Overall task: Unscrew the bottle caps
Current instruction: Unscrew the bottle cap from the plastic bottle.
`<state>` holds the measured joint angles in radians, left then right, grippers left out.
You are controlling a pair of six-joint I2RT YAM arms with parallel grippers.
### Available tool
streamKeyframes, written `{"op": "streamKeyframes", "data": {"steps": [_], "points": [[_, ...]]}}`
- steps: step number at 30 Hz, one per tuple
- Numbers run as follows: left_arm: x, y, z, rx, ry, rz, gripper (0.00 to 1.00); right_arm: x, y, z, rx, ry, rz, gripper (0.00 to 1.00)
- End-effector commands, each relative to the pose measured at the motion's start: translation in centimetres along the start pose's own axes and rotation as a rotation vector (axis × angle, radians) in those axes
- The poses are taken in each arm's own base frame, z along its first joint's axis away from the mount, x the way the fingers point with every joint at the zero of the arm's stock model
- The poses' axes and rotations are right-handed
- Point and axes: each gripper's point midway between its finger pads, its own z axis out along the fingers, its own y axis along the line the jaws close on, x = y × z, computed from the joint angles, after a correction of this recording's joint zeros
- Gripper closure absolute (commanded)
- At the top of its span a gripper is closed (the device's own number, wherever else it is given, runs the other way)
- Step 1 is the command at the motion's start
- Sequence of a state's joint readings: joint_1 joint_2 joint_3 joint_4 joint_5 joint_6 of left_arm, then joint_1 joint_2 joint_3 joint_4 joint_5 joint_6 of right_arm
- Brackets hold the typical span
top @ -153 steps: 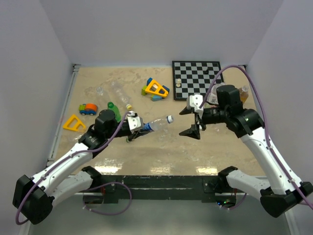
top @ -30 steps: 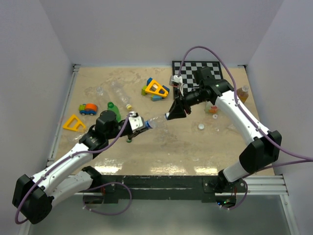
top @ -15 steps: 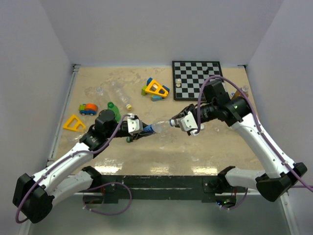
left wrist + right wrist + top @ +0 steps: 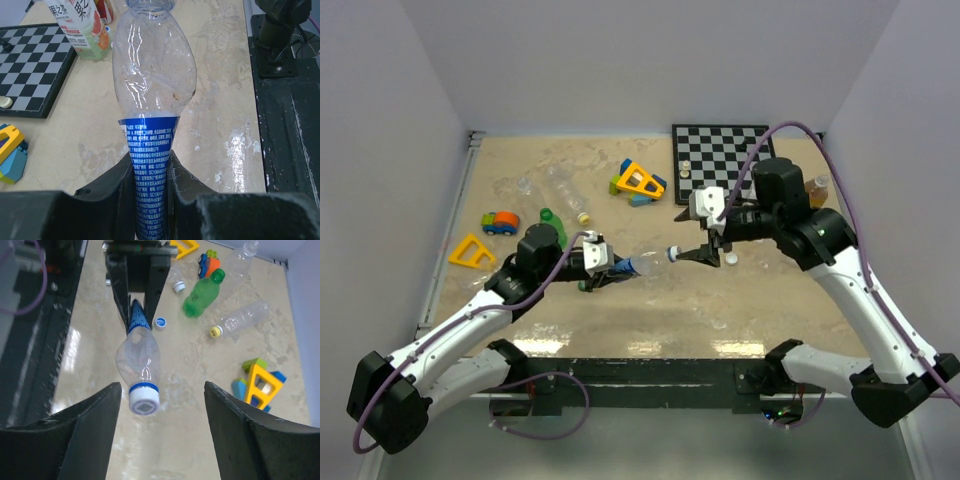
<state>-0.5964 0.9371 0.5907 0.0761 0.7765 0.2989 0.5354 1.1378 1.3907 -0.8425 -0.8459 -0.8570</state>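
My left gripper [image 4: 608, 266] [image 4: 150, 162] is shut on the blue-labelled lower end of a crumpled clear bottle [image 4: 152, 75] [image 4: 642, 262], held level above the table. Its white bottle cap [image 4: 144, 400] [image 4: 672, 253], with a blue ring behind it, faces my right gripper [image 4: 162, 386] [image 4: 687, 236]. That gripper is open. The cap sits between its fingers, nearer the left one, touching neither. Loose blue [image 4: 160, 322] and white [image 4: 179, 286] caps lie on the table. A green bottle [image 4: 202, 292] and a clear bottle with a yellow cap [image 4: 215, 331] lie capped.
A chessboard [image 4: 720, 150] with pale pieces lies at the back right, and a juice bottle [image 4: 80, 25] stands near it. Toy blocks [image 4: 638, 182], a toy car [image 4: 500, 221] and a yellow triangle [image 4: 470, 250] sit at the back and left. Another white cap [image 4: 730, 258] lies below my right gripper.
My right gripper has let go of the white cap and opened wide, drawing back slightly to the right. The cap stays on the bottle. The left arm has not moved.
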Motion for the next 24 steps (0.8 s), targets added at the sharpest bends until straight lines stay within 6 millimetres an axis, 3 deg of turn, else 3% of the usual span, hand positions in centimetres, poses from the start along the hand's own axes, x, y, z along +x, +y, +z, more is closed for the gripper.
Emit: {"op": "streamKeyframes", "data": {"steps": [1, 4, 6, 11, 14, 24], "points": [[-0.4, 0.4, 0.0, -0.020, -0.007, 0.001, 1.00, -2.2, -1.5, -1.2, 0.201, -0.084, 0.463, 0.28], [-0.5, 0.5, 0.0, -0.031, -0.009, 0.000, 1.00, -1.6, -1.3, -1.5, 0.272, -0.091, 0.647, 0.27], [-0.5, 0.5, 0.0, -0.031, -0.010, -0.001, 1.00, -0.9, -1.0, -1.2, 0.269, -0.075, 0.679, 0.27], [-0.6, 0.6, -0.1, -0.036, -0.011, 0.001, 1.00, 2.8, -0.8, 1.1, 0.235, 0.013, 0.781, 0.27], [-0.5, 0.6, -0.1, -0.041, -0.009, 0.002, 1.00, 4.0, -0.6, 2.0, 0.202, 0.052, 0.824, 0.28], [-0.4, 0.7, -0.1, -0.042, -0.005, 0.005, 1.00, 3.5, 0.1, 1.6, 0.154, 0.027, 0.827, 0.32]]}}
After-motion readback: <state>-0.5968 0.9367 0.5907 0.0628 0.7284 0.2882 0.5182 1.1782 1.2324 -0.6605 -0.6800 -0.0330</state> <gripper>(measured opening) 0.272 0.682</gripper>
